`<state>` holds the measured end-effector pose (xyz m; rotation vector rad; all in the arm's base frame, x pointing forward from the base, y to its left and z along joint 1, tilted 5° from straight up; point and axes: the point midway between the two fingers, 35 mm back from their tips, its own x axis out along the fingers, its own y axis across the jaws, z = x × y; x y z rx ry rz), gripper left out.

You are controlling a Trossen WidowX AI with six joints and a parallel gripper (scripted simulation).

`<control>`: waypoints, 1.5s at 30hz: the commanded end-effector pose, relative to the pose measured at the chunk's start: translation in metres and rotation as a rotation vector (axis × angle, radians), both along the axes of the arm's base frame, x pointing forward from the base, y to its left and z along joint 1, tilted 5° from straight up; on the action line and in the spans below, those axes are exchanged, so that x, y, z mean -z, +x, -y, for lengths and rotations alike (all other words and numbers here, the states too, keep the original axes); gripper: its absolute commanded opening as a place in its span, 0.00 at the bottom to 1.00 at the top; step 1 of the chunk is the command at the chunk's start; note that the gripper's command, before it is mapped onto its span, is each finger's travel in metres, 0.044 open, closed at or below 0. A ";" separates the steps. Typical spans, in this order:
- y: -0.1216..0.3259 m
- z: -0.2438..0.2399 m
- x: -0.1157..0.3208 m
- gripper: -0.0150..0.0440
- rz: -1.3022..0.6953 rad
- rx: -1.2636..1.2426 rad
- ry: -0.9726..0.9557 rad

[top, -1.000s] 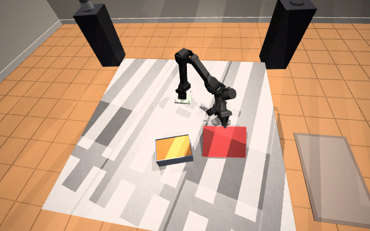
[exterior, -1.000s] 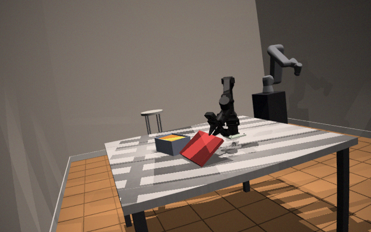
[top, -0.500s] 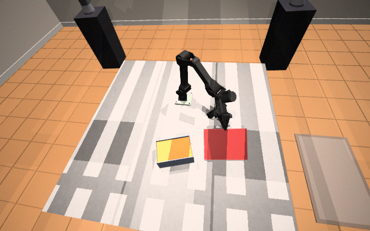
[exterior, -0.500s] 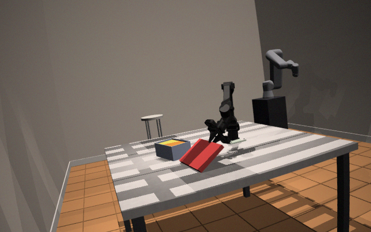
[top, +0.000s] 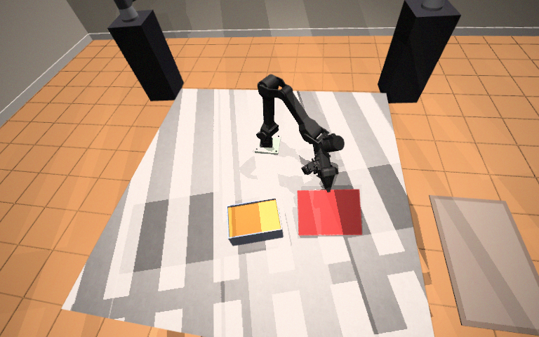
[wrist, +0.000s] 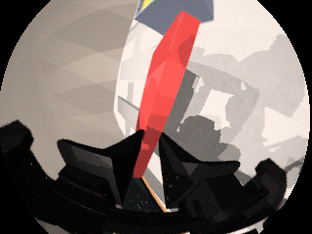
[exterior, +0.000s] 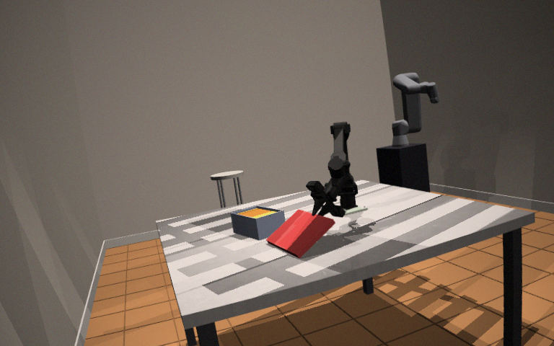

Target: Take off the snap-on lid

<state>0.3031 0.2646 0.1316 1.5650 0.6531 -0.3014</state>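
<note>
The red lid point(top: 323, 214) point(exterior: 300, 233) point(wrist: 168, 78) is off the box, to its right in the top view. It is tilted: its edge near the arm is raised and its far edge is low, at or close to the table. Its smooth outer face points up and away from the arm. My gripper point(top: 328, 190) point(exterior: 315, 213) point(wrist: 151, 134) is shut on the lid's raised edge. The blue-grey storage box point(top: 256, 237) point(exterior: 244, 226) point(wrist: 200, 9) stands upright and open, with an orange and yellow inside. The lid's underside is hidden in the top and exterior views.
The striped light and dark pattern on the table point(top: 190, 293) point(exterior: 408, 240) is light and shadow. The arm's pale base plate point(top: 260, 151) point(exterior: 359, 209) is behind the box and lid. A stool point(exterior: 226, 175) and black pedestals point(top: 147, 59) point(top: 419, 55) stand off the table.
</note>
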 end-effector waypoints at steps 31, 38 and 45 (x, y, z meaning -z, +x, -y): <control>0.001 -0.002 0.020 0.61 -0.030 -0.007 -0.031; -0.004 0.000 0.023 0.85 -0.031 -0.007 -0.031; -0.018 0.002 0.024 1.00 -0.032 -0.007 -0.031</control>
